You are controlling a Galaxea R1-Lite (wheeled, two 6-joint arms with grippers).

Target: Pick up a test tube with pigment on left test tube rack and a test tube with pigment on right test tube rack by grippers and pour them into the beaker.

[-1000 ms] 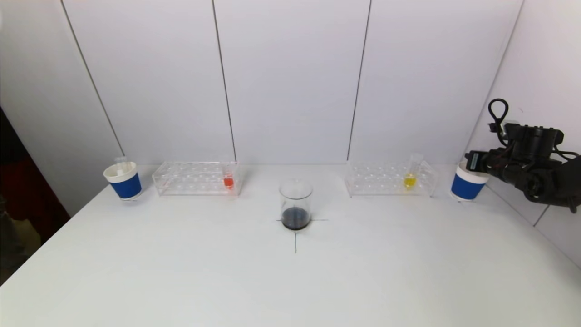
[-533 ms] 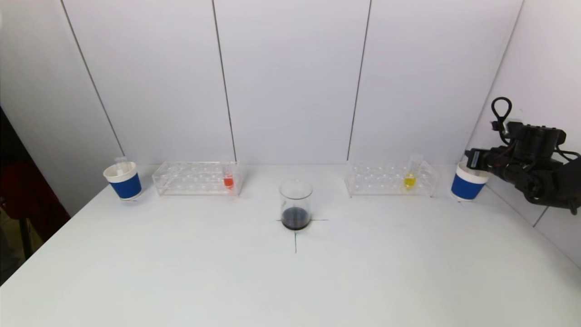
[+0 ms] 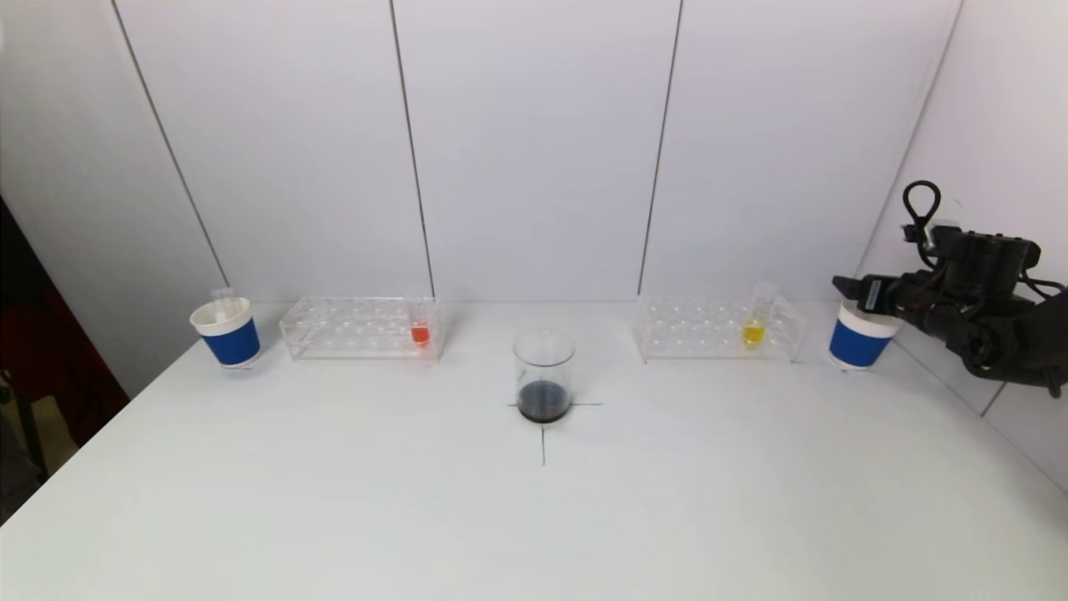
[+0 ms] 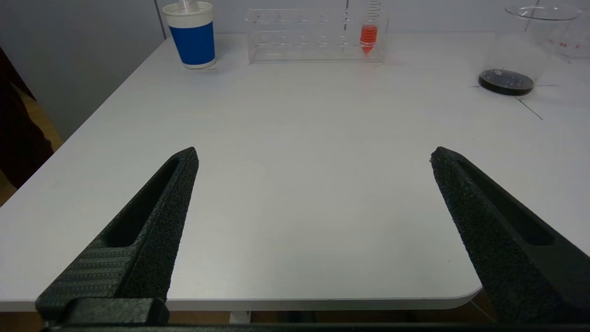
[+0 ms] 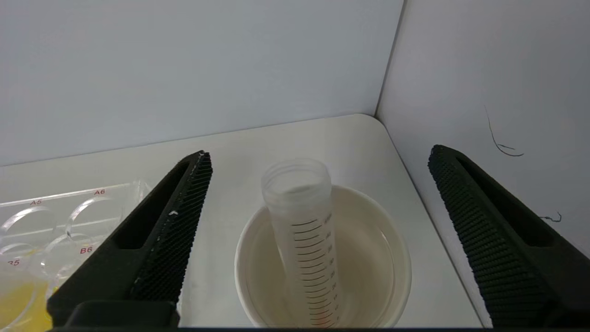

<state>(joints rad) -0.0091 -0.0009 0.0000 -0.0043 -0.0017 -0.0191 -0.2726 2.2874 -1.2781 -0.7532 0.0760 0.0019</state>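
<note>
Two clear racks sit on your big white table, one on each side, so each arm has a rack close to it. Your left rack holds one tube with red paint, standing up in the hole nearest the middle. Your right rack holds one tube with yellow paint, standing up too. Both tubes stay upright so nothing spills.

Your beaker stands between the racks, on a black cross drawn on the table. That spot is easy for both arms to reach. It has dark liquid at the bottom, so I think some paint was poured in already.

Look at the two blue cups next. The left blue cup stands just past the left rack, and a clear tube pokes out of it. The right blue cup stands just past the right rack. These cups look like the place for used tubes.

Your right gripper hangs just above the right cup. Its jaws are spread wide and hold nothing. An empty tube leans inside that cup, right under the jaws, free of them.

Your left gripper waits high by the near edge of the table, far from the racks. Its jaws are wide apart too, and empty.
</note>
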